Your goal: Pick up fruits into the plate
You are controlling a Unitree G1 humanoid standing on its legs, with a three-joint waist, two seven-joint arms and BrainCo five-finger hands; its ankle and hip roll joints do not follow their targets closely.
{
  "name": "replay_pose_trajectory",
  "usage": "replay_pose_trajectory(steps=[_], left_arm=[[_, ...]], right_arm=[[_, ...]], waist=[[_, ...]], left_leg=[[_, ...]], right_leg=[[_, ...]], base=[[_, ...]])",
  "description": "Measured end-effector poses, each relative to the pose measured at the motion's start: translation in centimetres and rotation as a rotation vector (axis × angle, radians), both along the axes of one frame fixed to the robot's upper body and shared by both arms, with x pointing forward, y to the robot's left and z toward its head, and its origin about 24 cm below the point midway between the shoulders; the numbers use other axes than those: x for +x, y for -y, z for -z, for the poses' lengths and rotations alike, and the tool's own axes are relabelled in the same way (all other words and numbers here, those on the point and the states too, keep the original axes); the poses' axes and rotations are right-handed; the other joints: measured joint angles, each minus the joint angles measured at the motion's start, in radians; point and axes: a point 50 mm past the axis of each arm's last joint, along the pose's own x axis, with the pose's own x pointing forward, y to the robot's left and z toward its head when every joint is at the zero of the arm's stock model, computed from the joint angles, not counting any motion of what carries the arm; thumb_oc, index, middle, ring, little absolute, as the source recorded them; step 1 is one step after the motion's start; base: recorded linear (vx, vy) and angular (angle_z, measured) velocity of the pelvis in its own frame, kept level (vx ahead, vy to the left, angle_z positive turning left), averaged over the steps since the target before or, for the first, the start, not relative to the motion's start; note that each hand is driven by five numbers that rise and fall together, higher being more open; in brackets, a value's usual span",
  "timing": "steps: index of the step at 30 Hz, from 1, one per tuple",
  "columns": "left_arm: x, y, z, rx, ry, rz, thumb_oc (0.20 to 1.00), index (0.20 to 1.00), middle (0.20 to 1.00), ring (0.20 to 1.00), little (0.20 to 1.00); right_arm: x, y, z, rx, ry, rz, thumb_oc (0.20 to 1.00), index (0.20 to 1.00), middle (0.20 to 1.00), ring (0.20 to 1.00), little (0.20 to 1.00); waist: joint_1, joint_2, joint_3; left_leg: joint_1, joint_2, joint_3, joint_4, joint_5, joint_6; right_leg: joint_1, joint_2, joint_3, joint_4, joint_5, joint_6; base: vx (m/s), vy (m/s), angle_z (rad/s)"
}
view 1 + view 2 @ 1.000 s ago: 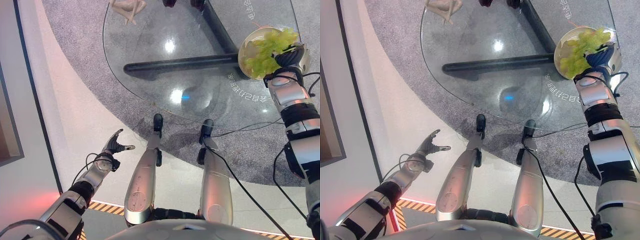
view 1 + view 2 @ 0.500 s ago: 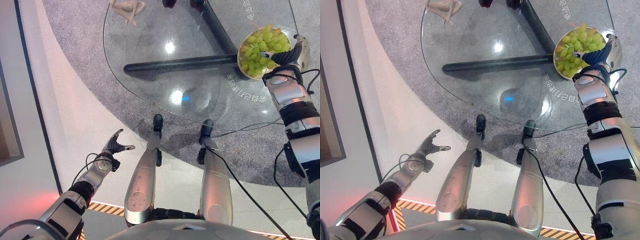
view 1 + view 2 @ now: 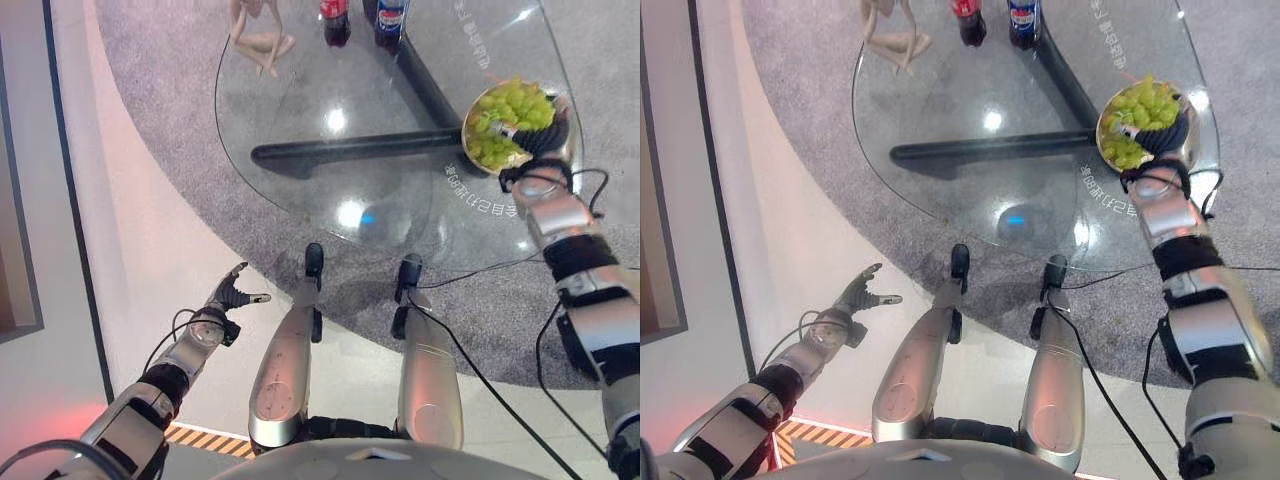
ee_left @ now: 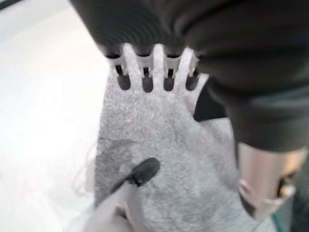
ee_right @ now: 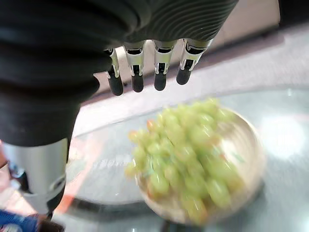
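A bunch of green grapes (image 3: 505, 110) lies in a round beige plate (image 3: 467, 128) on the right part of the glass table (image 3: 330, 80). My right hand (image 3: 538, 138) hovers over the plate's near right side. In the right wrist view its fingers (image 5: 137, 72) are straight and hold nothing, with the grapes (image 5: 188, 150) and the plate (image 5: 251, 159) just past them. My left hand (image 3: 235, 297) hangs open over the pale floor at the lower left, far from the table.
Two dark drink bottles (image 3: 337, 22) (image 3: 392, 20) stand at the table's far edge. A pale wooden figure (image 3: 258, 35) stands at the far left. A dark base beam (image 3: 350, 150) runs under the glass. Grey carpet surrounds the table.
The camera has tipped forward, bringing the bottles into view. The grapes were in motion at the plate a second ago and now lie still in it. My right hand stays by the plate.
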Motion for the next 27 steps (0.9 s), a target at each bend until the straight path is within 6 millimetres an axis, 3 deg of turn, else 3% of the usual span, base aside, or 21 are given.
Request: replay_pose_trajectory(steps=[4,8,9,11,13,15,18,22,27], left_arm=[[-2.0,-0.4,1.6,-0.06,-0.073,-0.057,1.0,1.0,1.0,1.0,1.0],[-4.0,-1.7,2.9,-0.087,-0.138,-0.142,1.0,1.0,1.0,1.0,1.0],[-4.7,-1.9,3.4,-0.09,-0.162,-0.162,1.0,1.0,1.0,1.0,1.0],[-7.3,-2.0,5.1,-0.106,-0.252,-0.201,1.0,1.0,1.0,1.0,1.0],[-9.0,-1.8,6.2,-0.131,-0.313,-0.239,1.0,1.0,1.0,1.0,1.0],[-11.5,-1.5,7.4,-0.151,-0.396,-0.258,1.0,1.0,1.0,1.0,1.0],[-14.0,-1.4,8.6,-0.17,-0.492,-0.289,1.0,1.0,1.0,1.0,1.0],[-15.8,-0.9,9.3,-0.211,-0.565,-0.309,1.0,1.0,1.0,1.0,1.0],[-17.5,-0.5,9.9,-0.228,-0.647,-0.32,1.0,1.0,1.0,1.0,1.0]], right_arm=[[-4.1,-1.4,8.6,0.158,-0.188,-0.073,1.0,1.0,1.0,1.0,1.0],[-8.6,-2.5,15.0,0.384,-0.337,-0.1,1.0,1.0,1.0,1.0,1.0],[-9.8,-2.8,16.6,0.453,-0.38,-0.082,1.0,1.0,1.0,1.0,1.0],[-14.3,-3.9,21.0,0.584,-0.523,-0.045,1.0,1.0,1.0,1.0,1.0],[-17.4,-4.4,23.5,0.674,-0.625,-0.01,1.0,1.0,1.0,1.0,1.0],[-20.5,-5.2,25.4,0.755,-0.721,-0.004,1.0,1.0,1.0,1.0,1.0],[-23.2,-6.1,26.8,0.834,-0.812,0.001,1.0,1.0,1.0,1.0,1.0],[-25.5,-6.2,27.7,0.864,-0.912,-0.007,1.0,1.0,1.0,1.0,1.0],[-26.8,-5.8,28.0,0.88,-0.962,0.027,1.0,1.0,1.0,1.0,1.0]], waist=[[-0.033,-0.028,-0.011],[-0.043,-0.076,-0.044],[-0.043,-0.087,-0.064],[-0.043,-0.106,-0.177],[-0.042,-0.11,-0.218],[-0.041,-0.112,-0.305],[-0.043,-0.111,-0.368],[-0.045,-0.098,-0.401],[-0.06,-0.092,-0.443]], left_leg=[[0.109,0.004,-0.002,-0.02,-0.027,0.004],[0.173,0.016,0.001,-0.05,-0.034,0.0],[0.188,0.019,0.0,-0.058,-0.036,-0.002],[0.207,0.022,-0.001,-0.088,-0.042,-0.005],[0.269,0.02,-0.005,-0.108,-0.044,-0.008],[0.297,0.017,-0.002,-0.117,-0.062,-0.008],[0.332,0.015,-0.001,-0.118,-0.079,-0.009],[0.36,0.016,0.001,-0.12,-0.086,-0.007],[0.375,0.017,0.006,-0.123,-0.096,-0.003]], right_leg=[[0.136,0.006,-0.014,-0.067,-0.004,0.001],[0.215,0.02,-0.02,-0.126,0.006,0.005],[0.235,0.024,-0.023,-0.142,0.007,0.005],[0.262,0.029,-0.036,-0.182,0.011,-0.001],[0.338,0.03,-0.043,-0.223,0.012,0.002],[0.379,0.029,-0.047,-0.263,0.012,0.003],[0.429,0.032,-0.049,-0.297,0.011,0.004],[0.457,0.032,-0.049,-0.298,0.009,0.007],[0.474,0.032,-0.042,-0.298,0.005,0.003]], base=[[0.08,0.021,0.03],[0.11,0.014,-0.01],[0.12,0.013,0.04],[0.17,0.032,0.08],[0.16,0.065,0.11],[0.11,0.057,0.01],[0.06,0.084,-0.01],[0.03,0.077,-0.01],[0.0,0.051,-0.03]])
